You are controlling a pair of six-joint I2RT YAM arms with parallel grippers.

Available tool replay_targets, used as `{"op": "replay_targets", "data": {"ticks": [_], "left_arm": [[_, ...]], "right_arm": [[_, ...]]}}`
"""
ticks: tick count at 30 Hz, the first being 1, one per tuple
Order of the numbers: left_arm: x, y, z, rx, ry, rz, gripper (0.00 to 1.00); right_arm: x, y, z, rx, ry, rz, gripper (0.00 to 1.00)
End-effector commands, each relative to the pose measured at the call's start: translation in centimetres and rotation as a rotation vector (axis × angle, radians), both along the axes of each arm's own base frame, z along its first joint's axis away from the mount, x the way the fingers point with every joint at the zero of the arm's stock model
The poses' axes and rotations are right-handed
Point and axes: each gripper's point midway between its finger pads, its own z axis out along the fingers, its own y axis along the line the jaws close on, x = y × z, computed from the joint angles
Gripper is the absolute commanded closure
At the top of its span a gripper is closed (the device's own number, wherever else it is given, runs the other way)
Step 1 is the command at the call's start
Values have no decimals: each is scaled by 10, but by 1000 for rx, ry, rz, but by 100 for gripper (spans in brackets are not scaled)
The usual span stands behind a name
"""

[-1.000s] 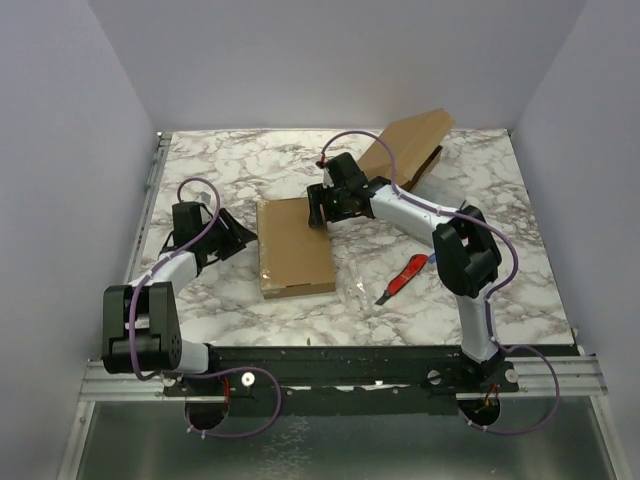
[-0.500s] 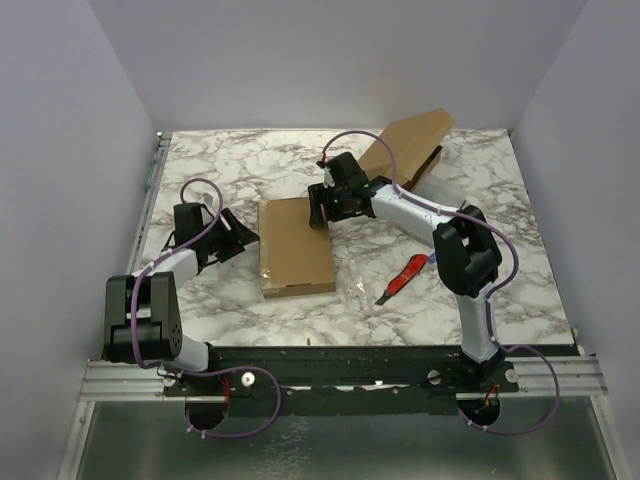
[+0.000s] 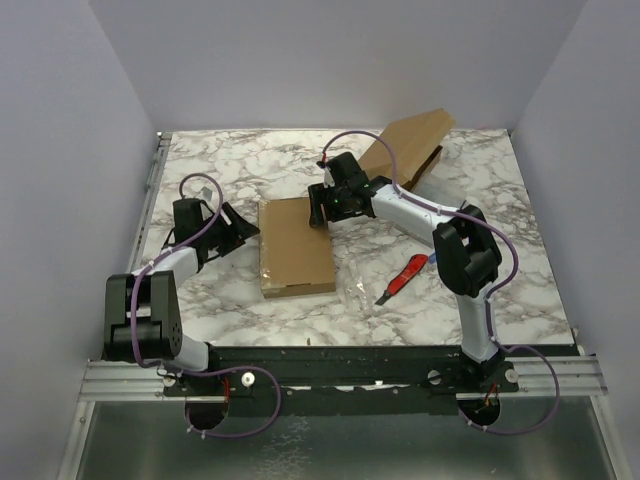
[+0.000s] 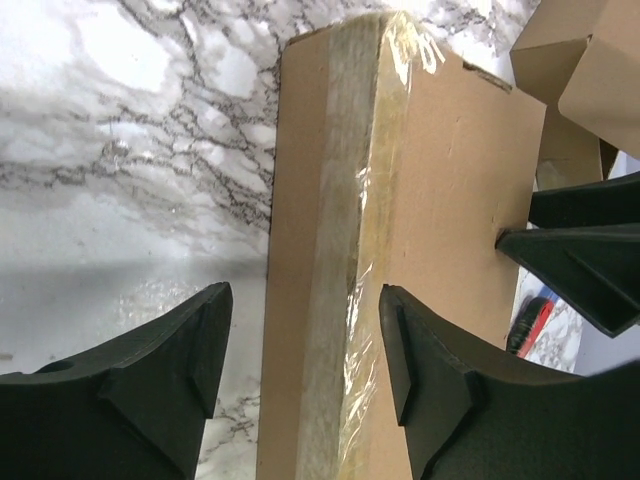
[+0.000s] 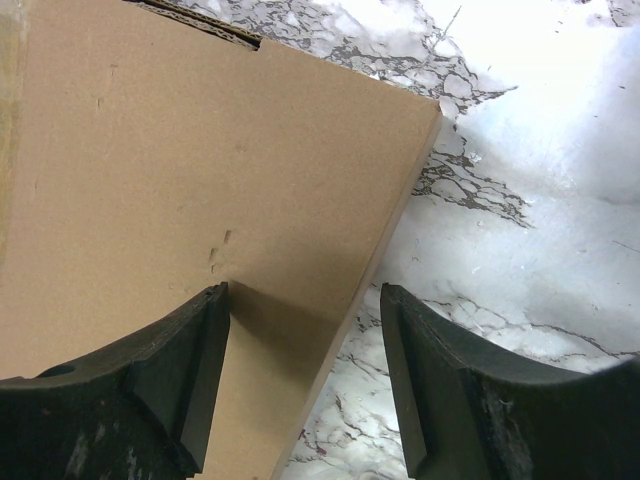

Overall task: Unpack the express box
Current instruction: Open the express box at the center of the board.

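The express box (image 3: 295, 247) is a flat brown cardboard parcel lying on the marble table, with clear tape along its left side (image 4: 350, 250). My left gripper (image 3: 247, 226) is open at the box's left edge; in the left wrist view it (image 4: 305, 350) straddles that taped edge. My right gripper (image 3: 317, 208) is open at the box's far right corner. In the right wrist view it (image 5: 305, 340) has one finger (image 5: 190, 350) over the box top (image 5: 180, 170) and the other over the marble.
An opened cardboard carton (image 3: 408, 148) leans at the back right, also showing in the left wrist view (image 4: 590, 60). A red utility knife (image 3: 403, 278) and crumpled clear plastic (image 3: 358, 280) lie right of the box. The walls close in on three sides.
My left gripper has shifted a little forward toward the box's left edge. The right arm and the box have not moved.
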Motion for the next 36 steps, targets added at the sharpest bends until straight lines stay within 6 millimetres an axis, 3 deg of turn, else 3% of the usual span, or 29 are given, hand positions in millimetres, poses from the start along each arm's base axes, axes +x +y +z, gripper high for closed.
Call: {"op": "replay_targets", "data": {"ticks": [1, 11, 19, 23, 33, 36], "left_arm": [[16, -2, 8, -14, -36, -14, 35], [11, 2, -12, 29, 15, -19, 40], [-9, 43, -42, 339, 190, 65, 42], [-19, 57, -56, 413, 269, 80, 48], [-22, 81, -42, 607, 263, 126, 48], [-24, 61, -45, 625, 253, 48, 47]], "right_arm": [[-8, -7, -24, -47, 50, 16, 34], [-9, -6, -25, -40, 57, 15, 34], [-6, -12, -31, -70, 68, -31, 35], [-7, -16, -39, -91, 86, -57, 35], [-2, -33, -45, -151, 72, -106, 35], [5, -38, -44, -188, 46, -119, 35]]}}
